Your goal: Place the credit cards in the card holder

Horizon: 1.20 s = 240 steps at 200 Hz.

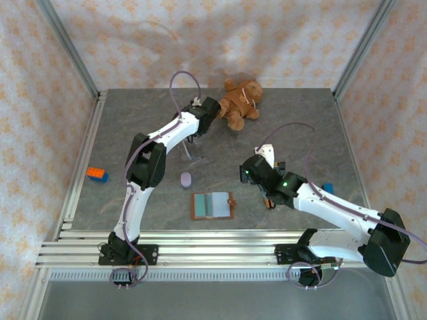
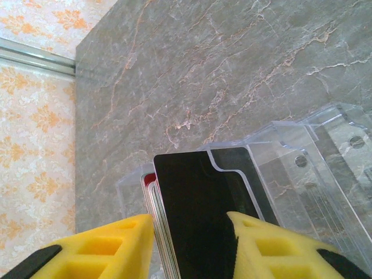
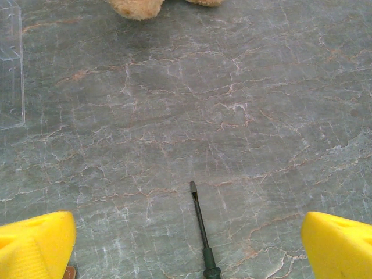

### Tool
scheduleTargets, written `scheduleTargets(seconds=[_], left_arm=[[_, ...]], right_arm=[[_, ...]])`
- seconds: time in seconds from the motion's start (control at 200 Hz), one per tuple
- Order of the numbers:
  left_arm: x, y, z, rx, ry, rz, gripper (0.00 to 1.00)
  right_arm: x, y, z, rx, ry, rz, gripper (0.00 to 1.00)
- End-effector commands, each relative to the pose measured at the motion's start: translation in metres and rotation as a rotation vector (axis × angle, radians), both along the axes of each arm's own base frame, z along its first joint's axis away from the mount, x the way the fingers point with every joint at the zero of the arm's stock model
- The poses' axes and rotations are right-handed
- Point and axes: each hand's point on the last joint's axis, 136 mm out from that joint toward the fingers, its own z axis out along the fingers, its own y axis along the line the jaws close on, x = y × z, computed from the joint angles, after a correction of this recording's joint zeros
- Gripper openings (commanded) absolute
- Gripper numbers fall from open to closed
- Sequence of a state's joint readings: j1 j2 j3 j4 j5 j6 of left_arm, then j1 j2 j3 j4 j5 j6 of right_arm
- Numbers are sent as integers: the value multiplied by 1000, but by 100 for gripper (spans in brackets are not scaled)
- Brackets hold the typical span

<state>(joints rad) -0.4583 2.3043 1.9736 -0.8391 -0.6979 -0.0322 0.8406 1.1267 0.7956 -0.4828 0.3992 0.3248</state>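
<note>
Wallet (image 1: 212,205) nearest my bases, open flat on table (image 1: 300,127), pale pockets up, between both arms; top view gives this layout. Right gripper (image 3: 187,232) beyond wallet, off to its right, fingers (image 3: 35,247) spread wide, holding nothing. Its wrist view adds screwdriver (image 3: 207,261) lying on table below. Farther out, left gripper (image 2: 189,232) hovers partly open over cards (image 2: 197,203) standing in clear stand (image 2: 290,168). Wrist view adds detail: dark front card, red and white edges behind. Teddy bear (image 1: 240,103) farthest, just beside my left wrist.
</note>
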Motion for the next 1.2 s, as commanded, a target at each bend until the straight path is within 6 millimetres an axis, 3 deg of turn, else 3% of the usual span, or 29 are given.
scheduleTargets(seconds=[0.0,0.325,0.526,0.711,0.956,1.197], left_arm=[[3,1,43,5,-98,12,37],[2,-3,54,46,-117,-2,35],[3,-4,53,44,-114,-6,21],[-1,-4,51,13,-118,14,48],[-9,5,54,-20,-141,76,56],[-17,13,40,-88,-117,125,56]], right_arm=[[0,-5,3,0,-2,-26,99],[0,-4,3,5,-2,-26,99],[0,-4,2,5,1,-26,99],[0,-5,2,4,3,-28,99],[-1,-4,1,7,6,-24,99],[-1,-3,-2,10,13,-23,99]])
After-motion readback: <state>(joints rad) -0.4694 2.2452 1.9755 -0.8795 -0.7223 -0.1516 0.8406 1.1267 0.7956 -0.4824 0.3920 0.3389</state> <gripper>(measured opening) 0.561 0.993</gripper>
